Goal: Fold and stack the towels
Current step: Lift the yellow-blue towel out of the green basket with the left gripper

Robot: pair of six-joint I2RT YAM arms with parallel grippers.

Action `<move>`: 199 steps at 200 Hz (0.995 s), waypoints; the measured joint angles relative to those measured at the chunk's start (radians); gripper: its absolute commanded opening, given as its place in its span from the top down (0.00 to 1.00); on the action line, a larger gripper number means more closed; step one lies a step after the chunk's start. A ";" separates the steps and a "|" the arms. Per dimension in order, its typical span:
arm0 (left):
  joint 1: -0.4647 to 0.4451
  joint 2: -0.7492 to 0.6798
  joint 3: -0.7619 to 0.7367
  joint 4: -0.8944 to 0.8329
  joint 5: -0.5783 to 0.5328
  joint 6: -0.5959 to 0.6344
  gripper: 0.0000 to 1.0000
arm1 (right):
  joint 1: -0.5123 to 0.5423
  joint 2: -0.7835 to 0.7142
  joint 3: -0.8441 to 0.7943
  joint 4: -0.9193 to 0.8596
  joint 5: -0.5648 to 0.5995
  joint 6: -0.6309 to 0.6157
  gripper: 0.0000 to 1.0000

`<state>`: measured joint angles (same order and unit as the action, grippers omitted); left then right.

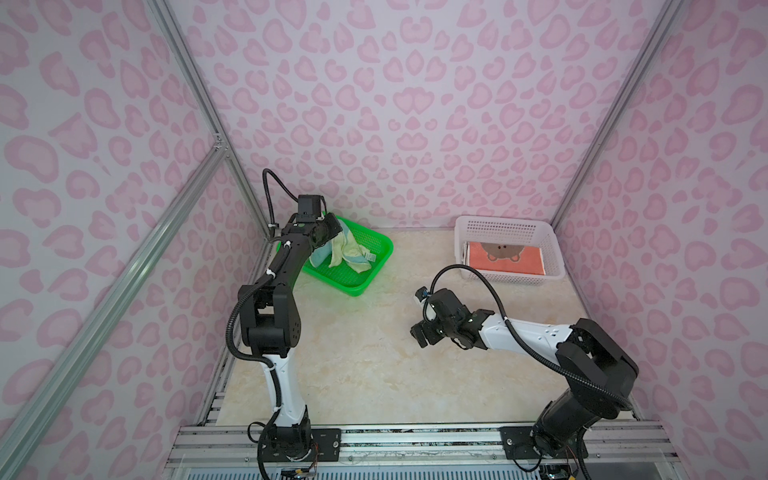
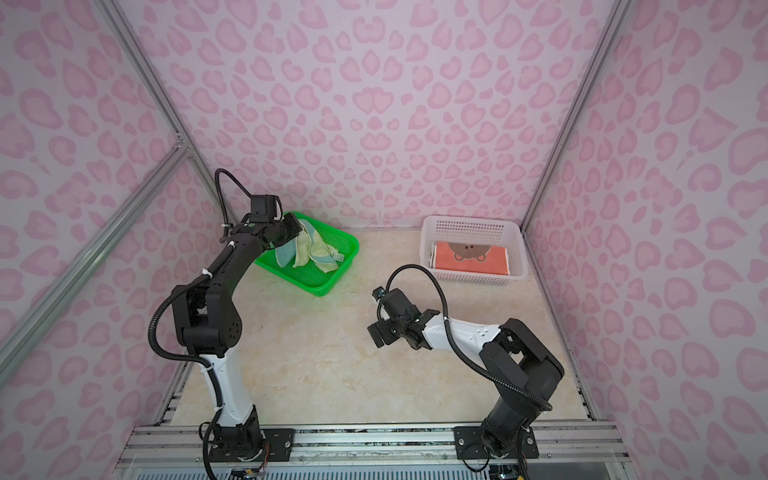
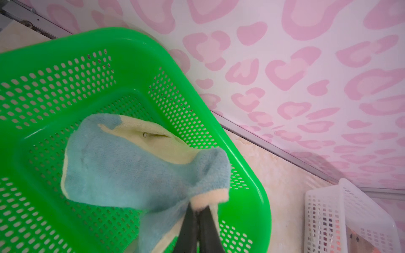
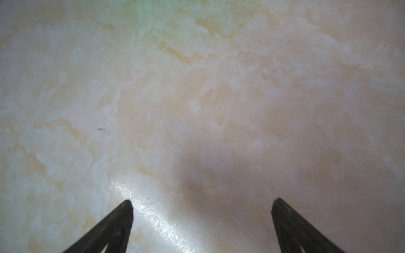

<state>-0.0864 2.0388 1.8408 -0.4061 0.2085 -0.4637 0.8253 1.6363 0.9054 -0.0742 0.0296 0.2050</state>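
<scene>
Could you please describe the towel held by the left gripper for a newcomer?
Look to the green basket at the back left. Over it the left gripper pinches a crumpled towel, pale yellow and teal, unlike the flat orange bear towel.

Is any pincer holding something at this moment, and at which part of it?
The left pincer is shut on the yellow-and-teal towel, pinching its edge over the green basket. The right pincer is open, empty.
</scene>
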 measured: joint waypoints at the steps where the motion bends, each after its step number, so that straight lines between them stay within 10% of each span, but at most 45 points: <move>1: 0.000 -0.001 0.000 0.000 0.001 0.000 0.98 | 0.000 0.000 0.000 0.000 0.000 0.000 0.02; 93: -0.162 -0.298 -0.069 -0.004 0.031 0.122 0.98 | 0.000 -0.062 -0.060 0.006 0.079 0.002 0.02; 199: -0.555 -0.559 -0.252 -0.021 0.021 0.368 0.98 | -0.021 -0.294 -0.177 -0.055 0.417 0.076 0.02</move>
<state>-0.6415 1.4799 1.5887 -0.4267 0.2298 -0.0959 0.8043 1.3422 0.7280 -0.1291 0.4465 0.2806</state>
